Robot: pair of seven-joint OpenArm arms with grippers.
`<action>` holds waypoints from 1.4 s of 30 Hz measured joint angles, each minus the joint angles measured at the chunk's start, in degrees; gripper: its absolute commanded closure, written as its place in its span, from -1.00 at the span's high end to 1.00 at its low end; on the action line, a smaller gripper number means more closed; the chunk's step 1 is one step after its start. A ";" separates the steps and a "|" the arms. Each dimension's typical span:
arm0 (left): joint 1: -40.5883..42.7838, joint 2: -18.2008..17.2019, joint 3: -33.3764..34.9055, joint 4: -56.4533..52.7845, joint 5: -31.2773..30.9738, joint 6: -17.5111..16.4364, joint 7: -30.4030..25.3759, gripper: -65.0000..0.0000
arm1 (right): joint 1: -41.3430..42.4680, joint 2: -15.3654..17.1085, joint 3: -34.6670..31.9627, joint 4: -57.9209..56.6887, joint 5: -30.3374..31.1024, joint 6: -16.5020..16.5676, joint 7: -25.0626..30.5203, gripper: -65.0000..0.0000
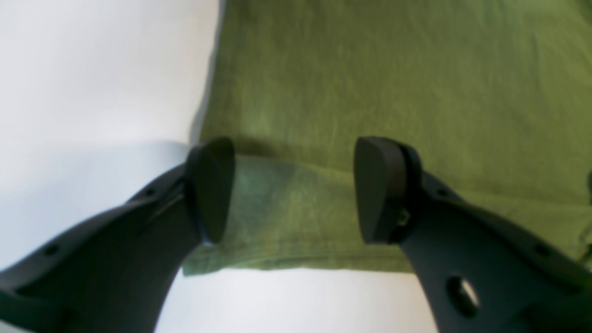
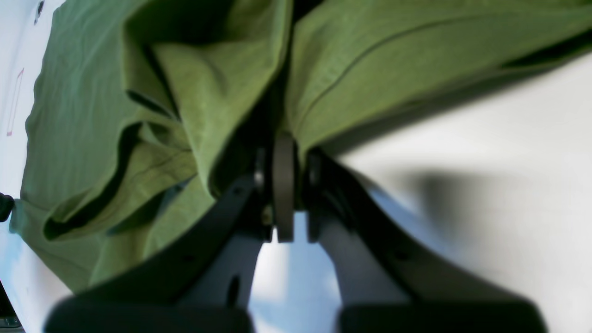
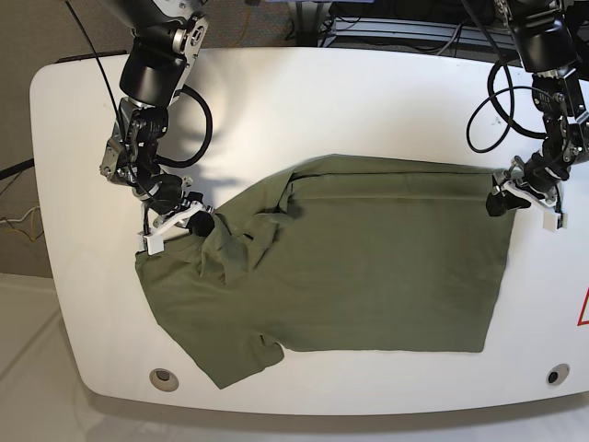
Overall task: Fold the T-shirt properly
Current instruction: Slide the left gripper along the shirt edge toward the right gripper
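The olive-green T-shirt (image 3: pixel 368 276) lies on the white table (image 3: pixel 322 101), its left part bunched and folded over. My right gripper (image 3: pixel 200 223) is shut on a raised fold of the shirt; in the right wrist view the gripper (image 2: pixel 284 152) pinches the cloth (image 2: pixel 83 115), which hangs in folds around it. My left gripper (image 3: pixel 498 197) is at the shirt's far right corner. In the left wrist view the left gripper (image 1: pixel 296 189) is open, its pads (image 1: pixel 210 189) straddling the flat hem and corner of the shirt (image 1: pixel 393 83), with nothing held.
Black cables (image 3: pixel 483 110) loop from both arms over the back of the table. Two round holes (image 3: pixel 164 376) sit near the table's front edge. A red mark (image 3: pixel 583 308) is at the right edge. Bare white table (image 1: pixel 92 69) lies beside the shirt's corner.
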 measured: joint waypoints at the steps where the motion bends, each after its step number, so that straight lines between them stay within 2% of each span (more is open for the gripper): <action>1: -0.33 0.04 0.15 -0.31 0.15 0.13 -0.04 0.23 | -0.04 0.02 0.02 0.17 -0.28 0.04 0.11 -1.00; 7: -0.87 0.04 0.48 -0.48 -0.85 -0.55 -1.01 0.24 | -0.13 0.17 0.00 1.29 -0.52 0.02 -0.81 -1.00; 12: 1.57 -0.13 2.29 2.64 -1.31 -2.03 -0.81 0.26 | -1.31 1.07 0.42 7.82 3.56 0.09 -8.07 -1.00; 17: 4.50 -0.07 3.74 6.60 -1.73 -1.84 -0.33 0.22 | -1.14 1.60 0.96 11.47 5.73 -0.07 -10.62 -1.00; 24: 3.06 0.33 7.02 8.24 -0.33 -2.14 -0.46 0.15 | -1.73 0.76 0.68 9.66 3.32 0.15 -8.72 -1.00; 42: 2.19 0.37 4.50 1.99 1.36 -1.20 -1.55 0.25 | -1.51 -0.02 -0.66 8.52 3.87 0.22 -7.87 -0.98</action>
